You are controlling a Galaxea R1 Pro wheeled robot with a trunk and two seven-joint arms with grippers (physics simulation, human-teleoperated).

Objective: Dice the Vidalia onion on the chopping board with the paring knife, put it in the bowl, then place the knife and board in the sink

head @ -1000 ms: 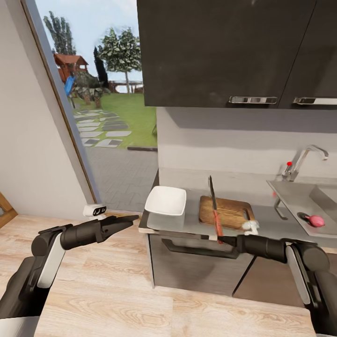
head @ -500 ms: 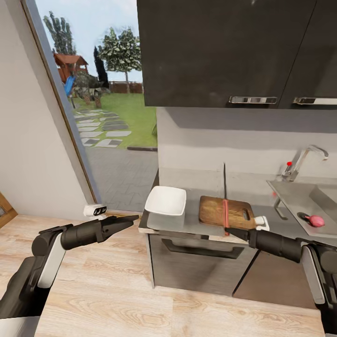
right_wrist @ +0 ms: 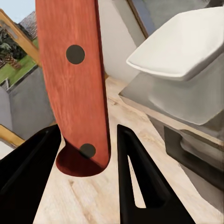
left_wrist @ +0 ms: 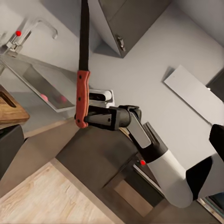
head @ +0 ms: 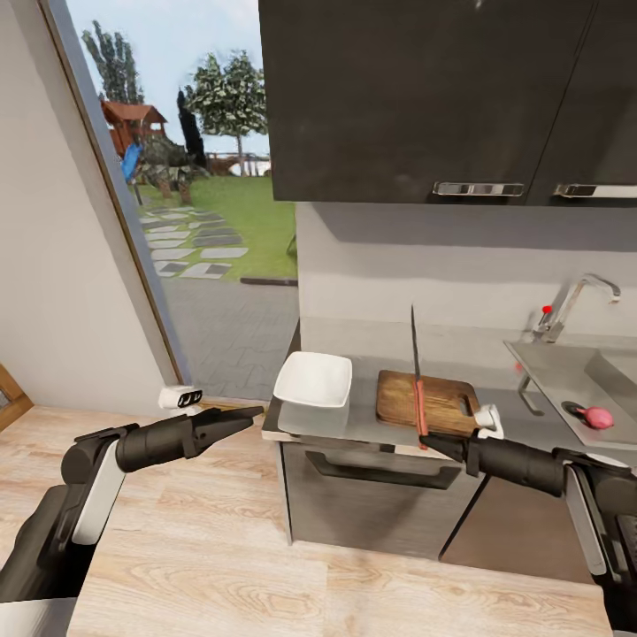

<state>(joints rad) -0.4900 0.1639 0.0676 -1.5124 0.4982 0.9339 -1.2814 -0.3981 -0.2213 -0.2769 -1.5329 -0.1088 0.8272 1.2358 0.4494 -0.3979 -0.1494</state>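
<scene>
The paring knife (head: 416, 372) stands upright, blade up, with my right gripper (head: 423, 440) shut on the lower end of its red-orange handle (right_wrist: 74, 84), in front of the countertop's (head: 354, 416) edge. Behind it the brown chopping board (head: 438, 400) lies on the countertop, and the white bowl (head: 312, 379) sits to its left. The pinkish Vidalia onion (head: 599, 418) rests in the sink (head: 553, 367) at the far right. My left gripper (head: 252, 412) hovers open left of the counter, holding nothing. The left wrist view shows the knife (left_wrist: 83, 88) in my right gripper (left_wrist: 83, 119).
A chrome faucet (head: 571, 305) with a red knob rises behind the sink. Dark wall cabinets (head: 425, 97) hang above the counter. A grey cabinet with a dark bar handle (head: 380, 473) stands below. A large window (head: 203, 177) is at the left, over wooden floor (head: 265, 548).
My right gripper moved the knife to the right, then slightly back left, and the blade went from leaning left to nearly upright. The left arm stayed still.
</scene>
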